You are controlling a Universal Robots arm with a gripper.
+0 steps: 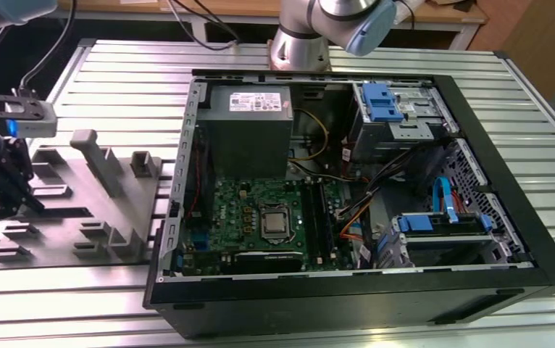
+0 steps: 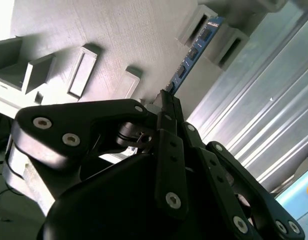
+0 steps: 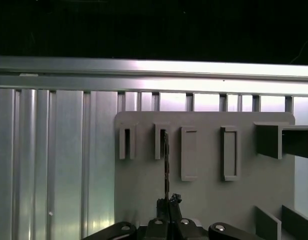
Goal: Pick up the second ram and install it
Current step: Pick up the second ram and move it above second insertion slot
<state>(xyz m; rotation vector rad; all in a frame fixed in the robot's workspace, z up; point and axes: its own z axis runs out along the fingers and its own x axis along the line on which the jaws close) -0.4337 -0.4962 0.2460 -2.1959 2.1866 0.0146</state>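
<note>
gripper [image 2: 166,100] closed to a narrow gap, near end of the second ram [image 2: 194,50] pinched between its fingers | far end of the second ram free above the grey tray [image 3: 209,200] | tray laid on the slatted table [image 1: 142,65] | open computer case [image 1: 538,239] placed well apart, at the exterior view's right

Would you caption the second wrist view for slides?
Black fingers pinch the narrow blue circuit-board RAM stick at the grey tray.

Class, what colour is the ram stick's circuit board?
Blue, carrying small black chips. The ram stick shows best in the second wrist view.
</note>
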